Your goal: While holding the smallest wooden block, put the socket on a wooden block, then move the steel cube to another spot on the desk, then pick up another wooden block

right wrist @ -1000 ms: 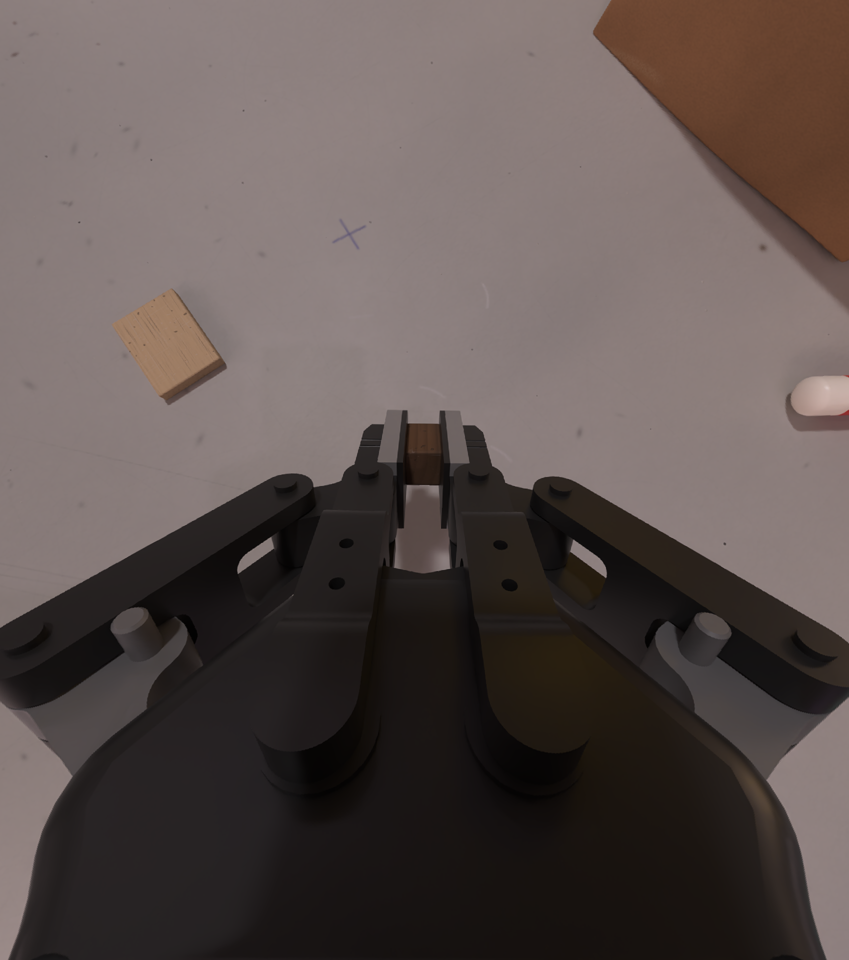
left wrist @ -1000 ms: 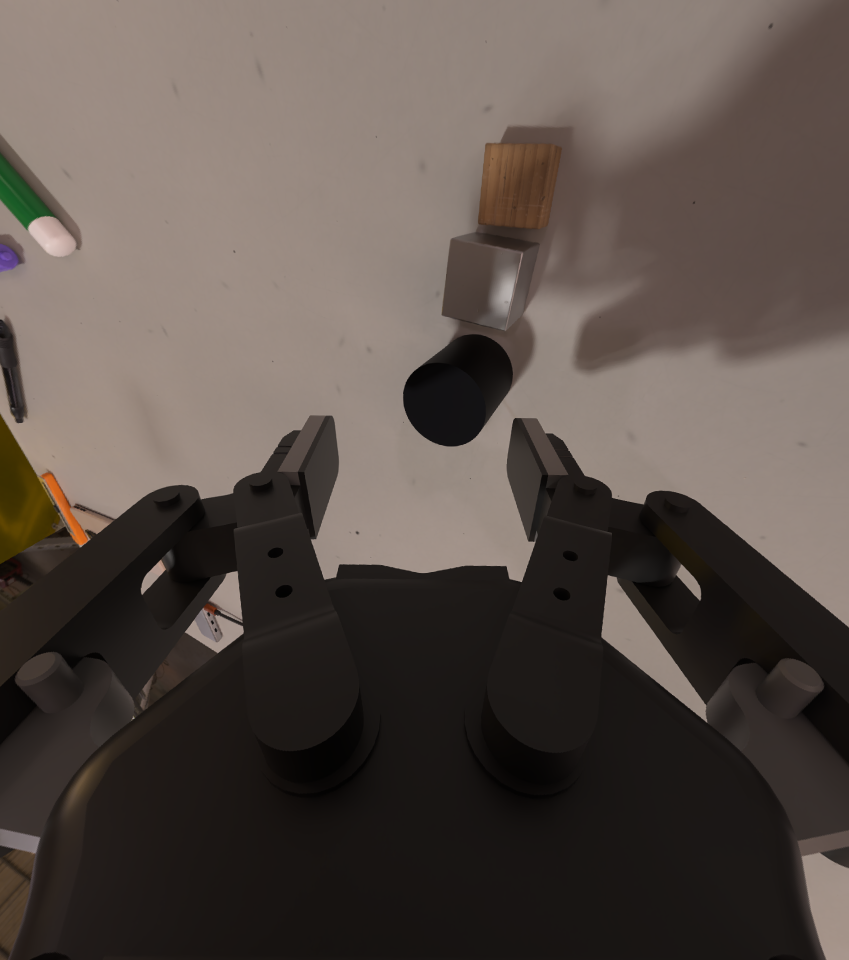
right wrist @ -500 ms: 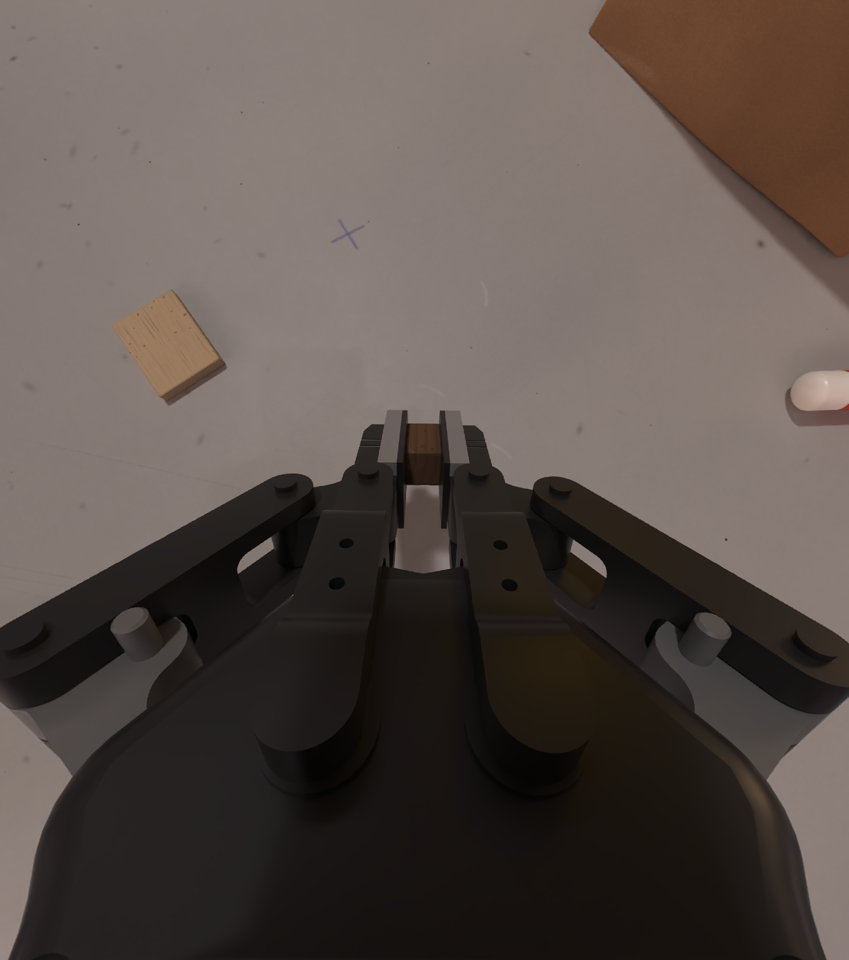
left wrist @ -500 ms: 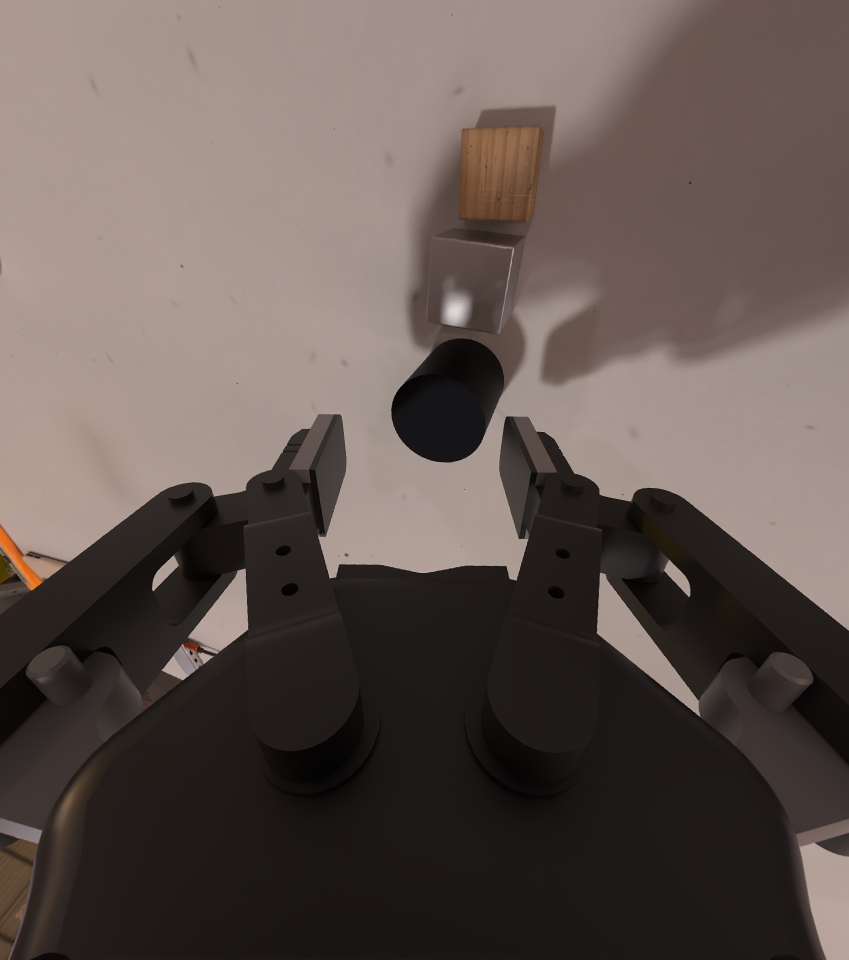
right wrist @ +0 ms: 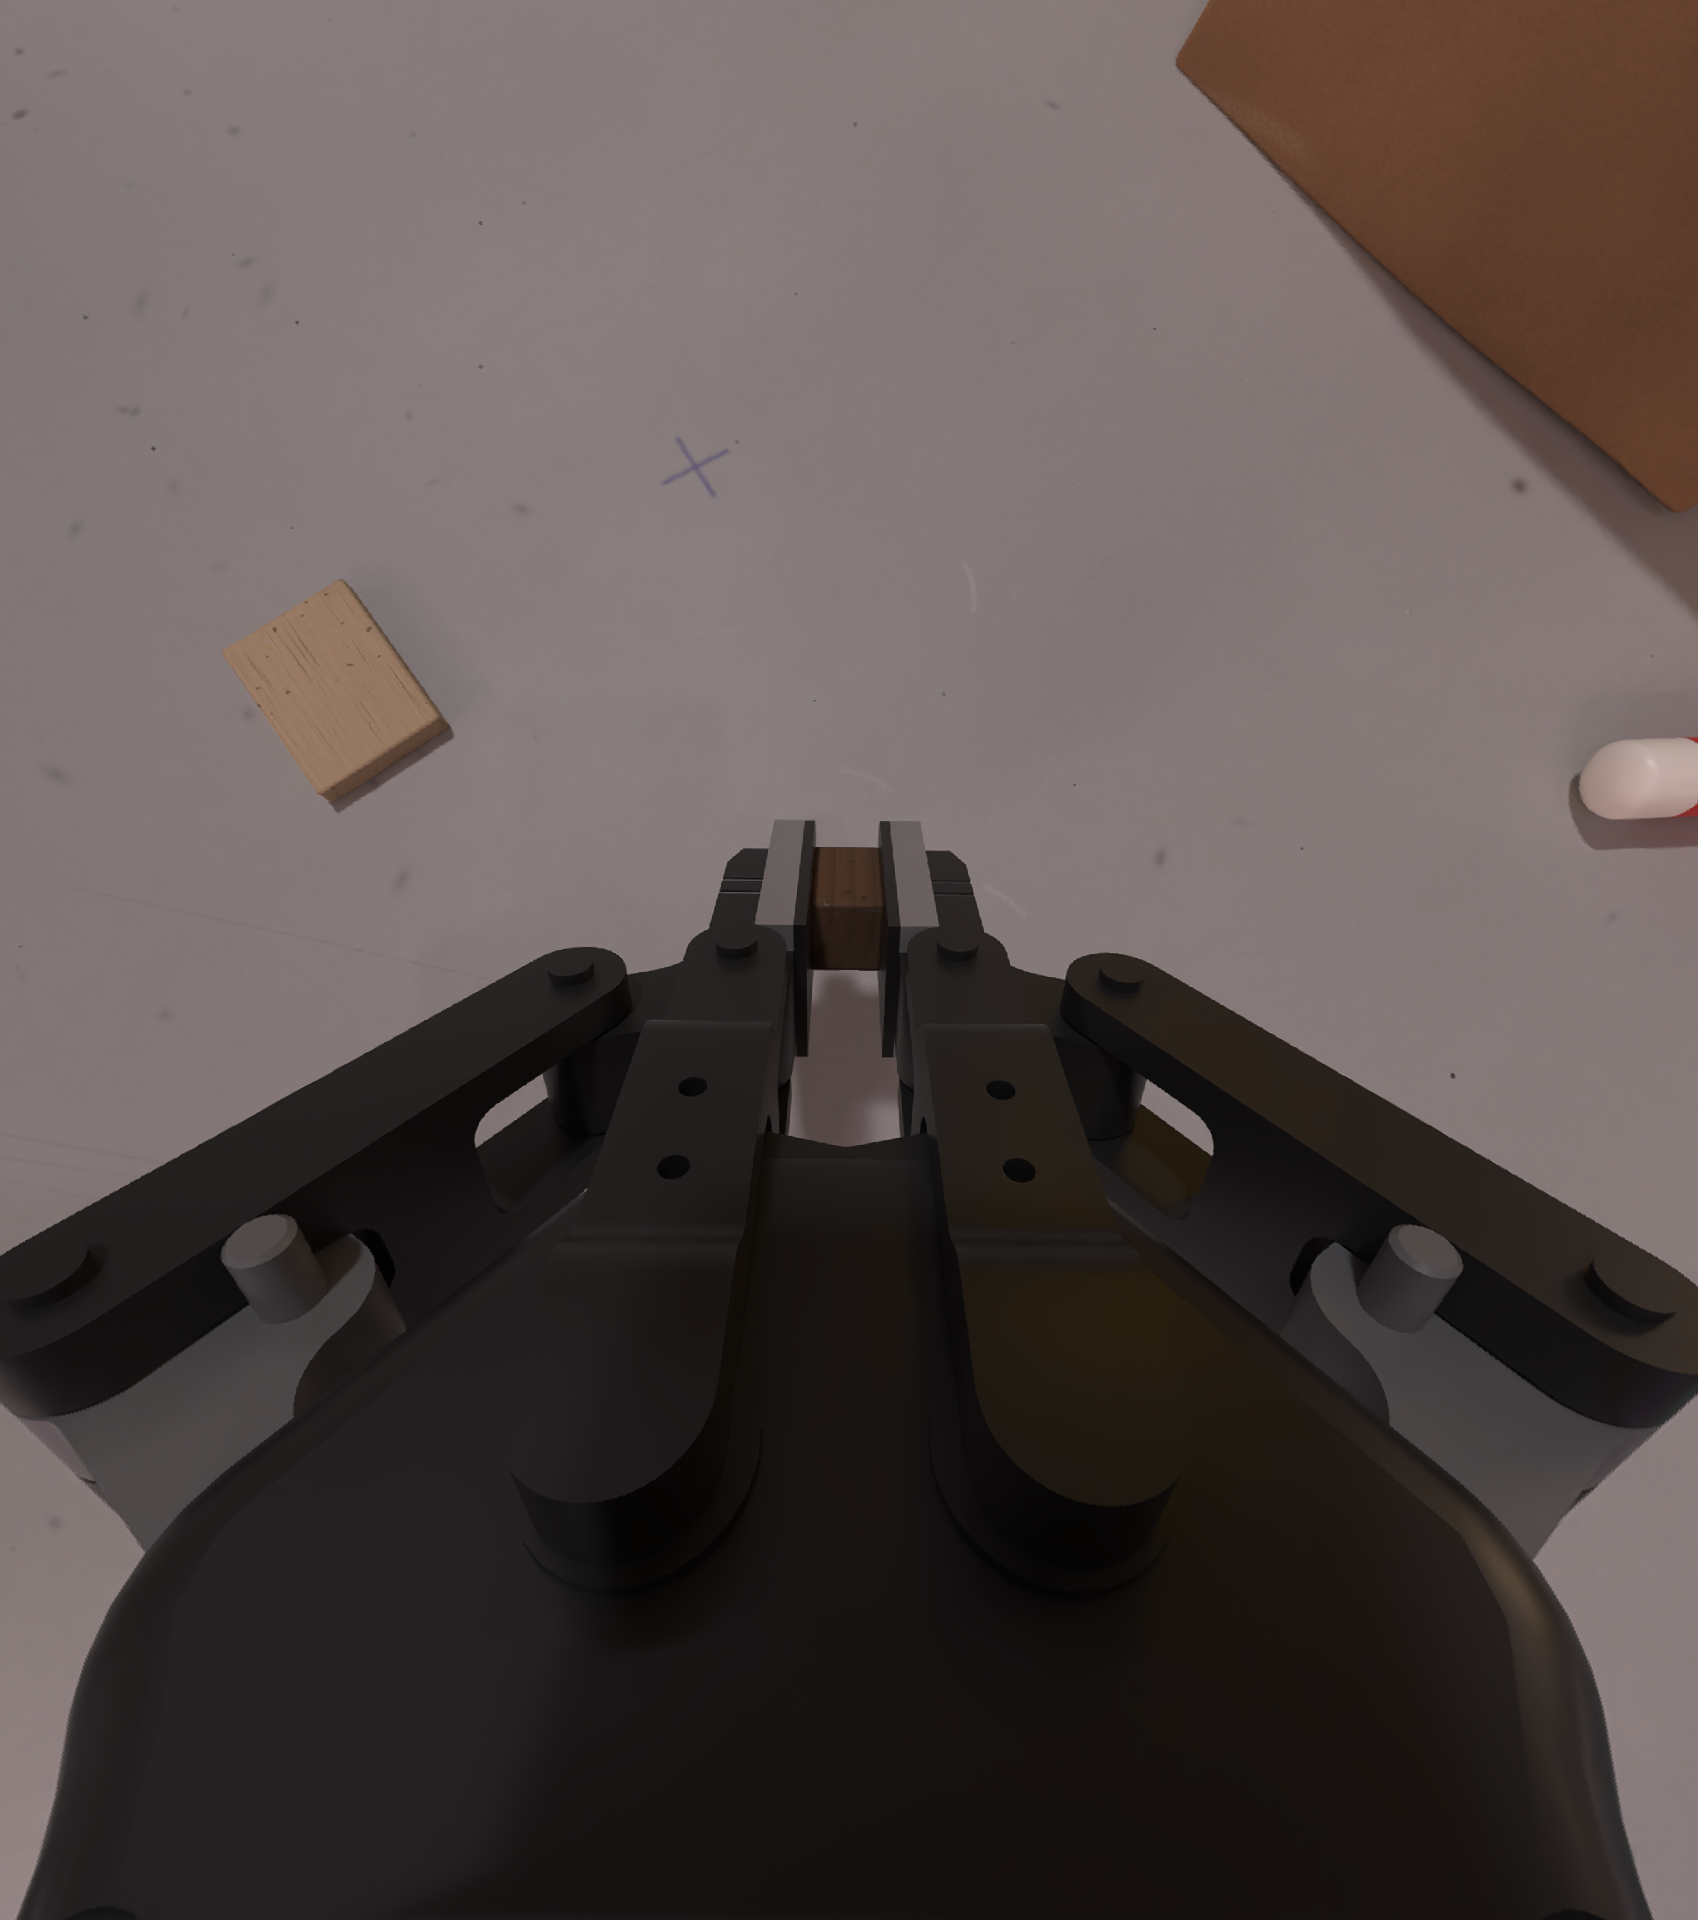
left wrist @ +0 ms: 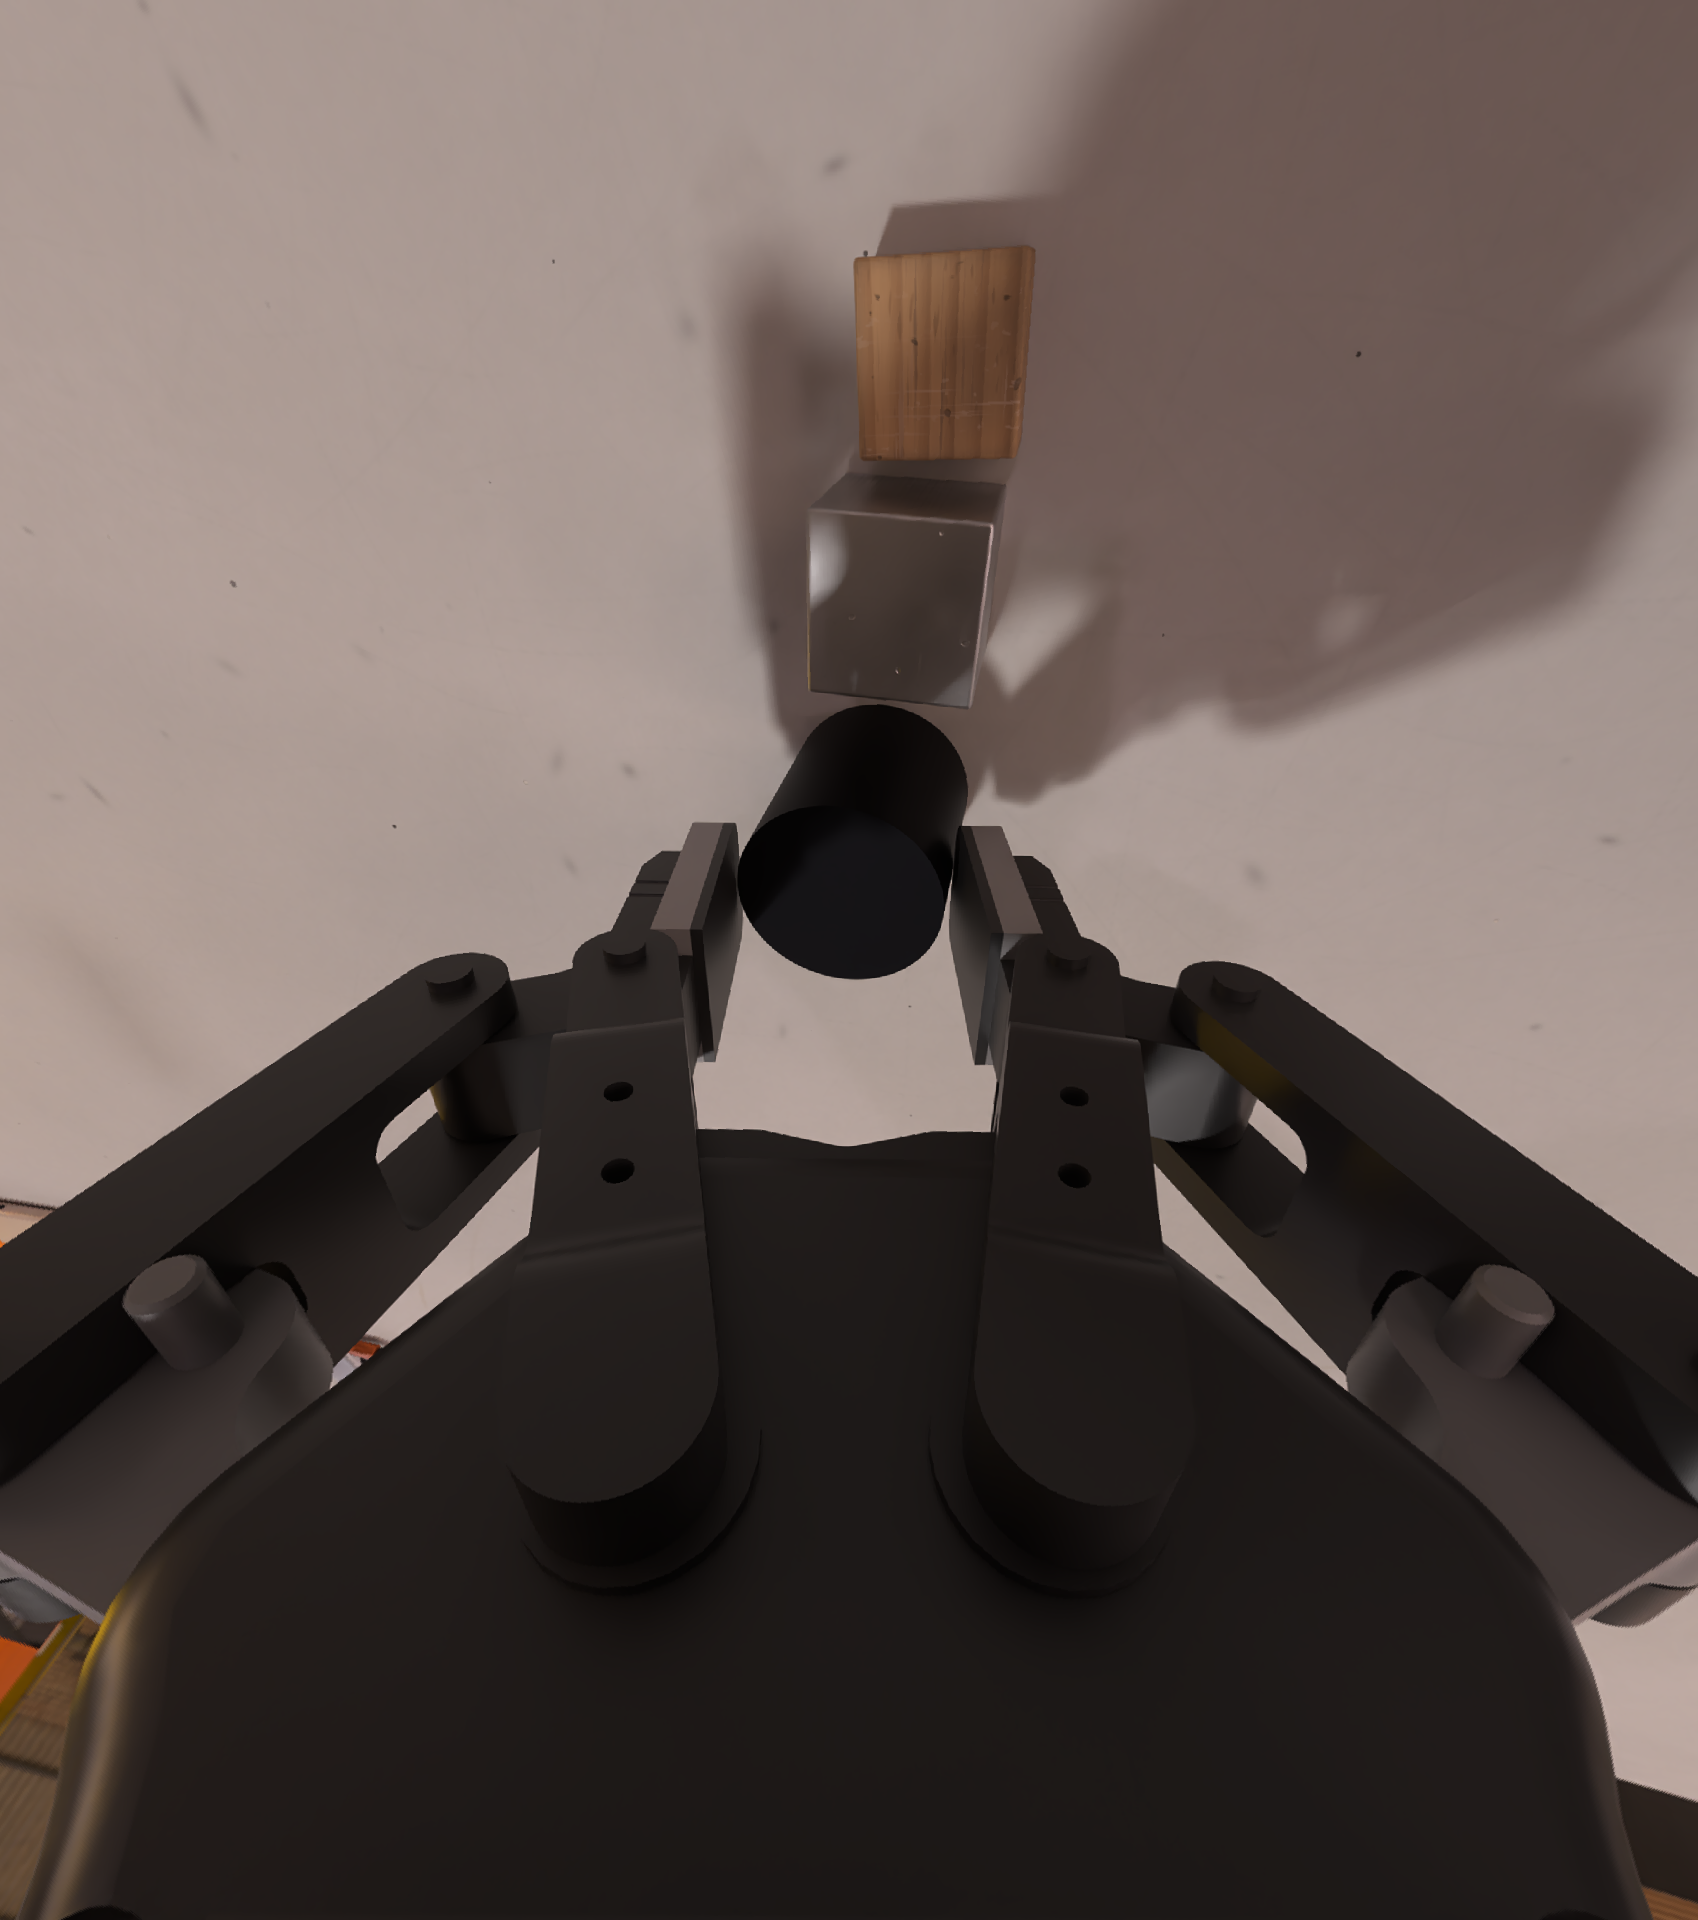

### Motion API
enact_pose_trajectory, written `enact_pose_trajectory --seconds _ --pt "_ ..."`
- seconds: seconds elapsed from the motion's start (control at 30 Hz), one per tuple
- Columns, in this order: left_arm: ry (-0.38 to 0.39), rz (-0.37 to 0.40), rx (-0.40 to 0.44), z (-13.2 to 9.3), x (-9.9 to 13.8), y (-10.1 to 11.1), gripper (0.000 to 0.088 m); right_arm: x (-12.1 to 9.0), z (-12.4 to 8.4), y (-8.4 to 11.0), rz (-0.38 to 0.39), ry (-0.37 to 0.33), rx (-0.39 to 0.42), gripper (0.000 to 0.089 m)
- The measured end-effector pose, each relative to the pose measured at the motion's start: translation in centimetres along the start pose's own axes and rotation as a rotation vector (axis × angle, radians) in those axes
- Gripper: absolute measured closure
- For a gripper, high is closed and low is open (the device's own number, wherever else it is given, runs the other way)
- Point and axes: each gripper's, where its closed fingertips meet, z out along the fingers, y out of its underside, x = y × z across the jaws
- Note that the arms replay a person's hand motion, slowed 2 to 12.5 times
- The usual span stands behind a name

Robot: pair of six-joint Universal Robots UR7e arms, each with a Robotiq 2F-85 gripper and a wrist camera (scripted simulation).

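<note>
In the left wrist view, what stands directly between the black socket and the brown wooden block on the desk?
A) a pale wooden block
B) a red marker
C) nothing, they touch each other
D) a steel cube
D: the steel cube sits in line between the black socket nearer the camera and the brown wooden block beyond it.

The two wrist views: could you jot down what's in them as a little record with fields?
left gripper: closed on black socket
beyond socket: steel cube, then brown wooden block
right gripper: shut on small dark wooden block
desk: pale wooden block, red marker, brown sheet
</note>
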Motion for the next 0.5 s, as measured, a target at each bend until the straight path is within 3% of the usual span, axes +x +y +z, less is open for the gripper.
enact_pose_trajectory --seconds 0.23,0.5 --pt "0.011 0.012 -0.020 0.08 -0.06 -0.01 0.0514 -0.01 0.00 -0.02 -0.001 0.002 0.000 0.0787" --pt "-0.011 -0.011 0.021 -0.07 -0.39 -0.36 0.0513 -0.01 0.01 -0.02 -0.004 0.004 -0.001 0.0787"
